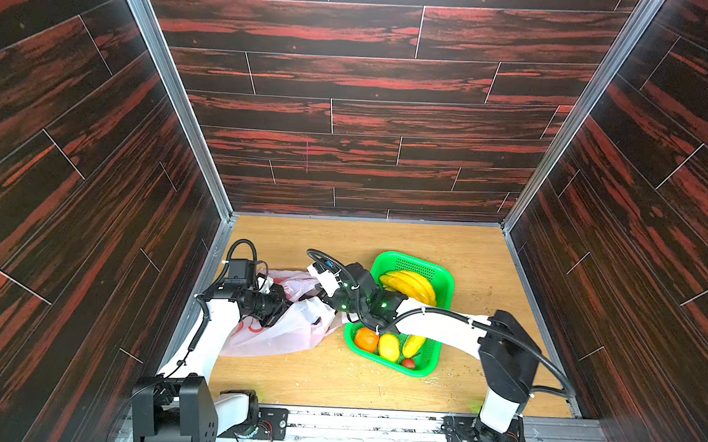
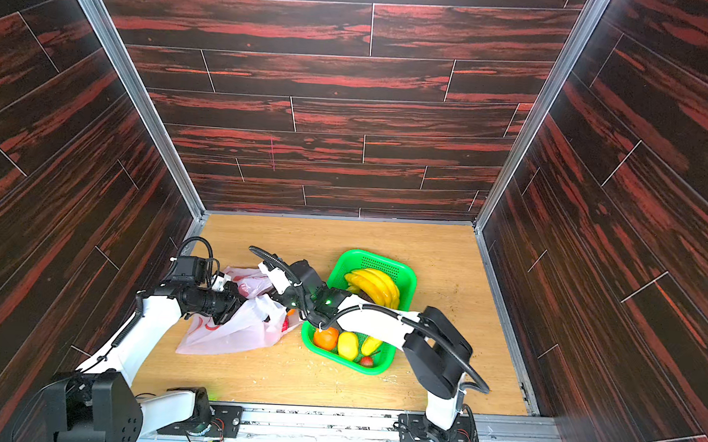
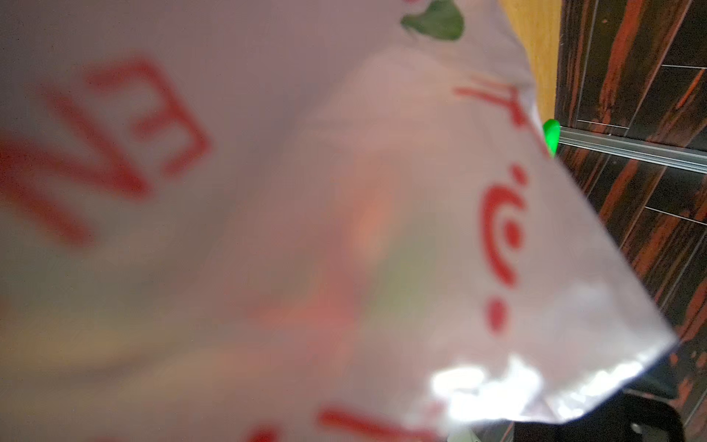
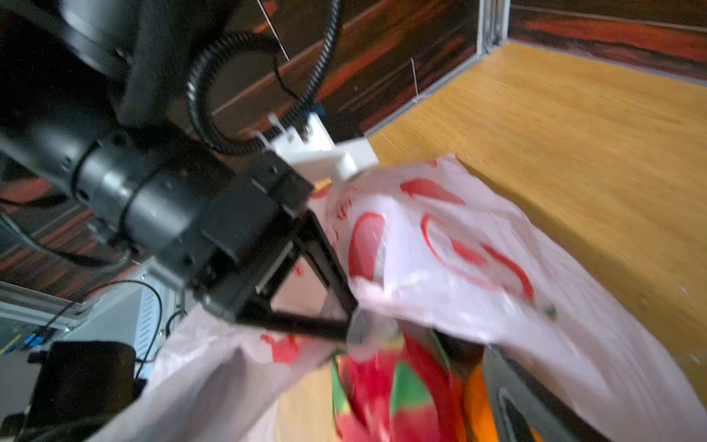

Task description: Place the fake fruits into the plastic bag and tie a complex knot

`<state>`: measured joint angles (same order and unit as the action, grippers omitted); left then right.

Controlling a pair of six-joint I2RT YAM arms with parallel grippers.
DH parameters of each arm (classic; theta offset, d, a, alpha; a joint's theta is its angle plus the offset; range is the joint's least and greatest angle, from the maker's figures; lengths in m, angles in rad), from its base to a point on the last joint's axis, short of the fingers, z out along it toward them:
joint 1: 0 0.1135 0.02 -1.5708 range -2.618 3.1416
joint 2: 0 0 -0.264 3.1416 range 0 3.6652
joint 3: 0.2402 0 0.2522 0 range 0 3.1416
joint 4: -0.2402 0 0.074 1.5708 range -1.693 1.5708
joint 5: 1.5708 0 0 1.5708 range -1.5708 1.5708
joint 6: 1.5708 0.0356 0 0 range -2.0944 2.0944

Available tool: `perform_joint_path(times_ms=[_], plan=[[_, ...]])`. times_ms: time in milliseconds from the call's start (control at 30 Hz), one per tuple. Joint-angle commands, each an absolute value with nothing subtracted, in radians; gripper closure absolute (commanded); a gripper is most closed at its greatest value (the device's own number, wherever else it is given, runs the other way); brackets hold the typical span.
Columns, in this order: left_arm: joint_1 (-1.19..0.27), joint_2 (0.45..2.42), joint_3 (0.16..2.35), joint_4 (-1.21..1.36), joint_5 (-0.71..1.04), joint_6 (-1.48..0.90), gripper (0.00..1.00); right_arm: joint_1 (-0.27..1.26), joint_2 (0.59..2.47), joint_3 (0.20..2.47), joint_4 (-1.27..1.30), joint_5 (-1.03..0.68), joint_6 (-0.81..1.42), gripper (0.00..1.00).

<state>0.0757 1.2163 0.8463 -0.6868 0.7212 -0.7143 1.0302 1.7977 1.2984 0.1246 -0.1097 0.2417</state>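
The plastic bag lies on the wooden floor, left of centre, its mouth facing the basket. My left gripper is shut on the bag's rim and holds the mouth up. The bag's film covers the left wrist view and hides those jaws. My right gripper reaches into the mouth, jaws wide apart. A blurred dragon fruit and an orange sit just below it, beside one finger. No knot shows.
A green perforated basket stands right of the bag. It holds a banana bunch, an orange, a lemon and a strawberry. The right forearm crosses over the basket. Dark panelled walls close in three sides.
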Motion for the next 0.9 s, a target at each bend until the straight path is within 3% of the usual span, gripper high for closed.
perform_joint_path(times_ms=[0,200,467,567,700,867], plan=[[0.083,1.195,0.87,-0.711,0.701,-0.701,1.0,1.026,1.704,1.311,-0.01,-0.084,0.209,0.06],[0.083,1.181,0.869,-0.694,0.723,-0.71,1.0,1.026,1.698,1.29,-0.165,0.016,0.201,0.21],[0.083,1.157,0.863,-0.69,0.735,-0.713,1.0,1.025,1.79,1.427,-0.327,0.205,0.228,0.37],[0.083,1.152,0.855,-0.689,0.732,-0.711,1.0,1.019,1.796,1.454,-0.351,0.189,0.257,0.38],[0.083,1.157,0.854,-0.689,0.728,-0.706,1.0,1.011,1.717,1.422,-0.283,0.063,0.266,0.29],[0.082,1.169,0.856,-0.688,0.725,-0.7,1.0,0.986,1.61,1.408,-0.285,-0.089,0.235,0.27]])
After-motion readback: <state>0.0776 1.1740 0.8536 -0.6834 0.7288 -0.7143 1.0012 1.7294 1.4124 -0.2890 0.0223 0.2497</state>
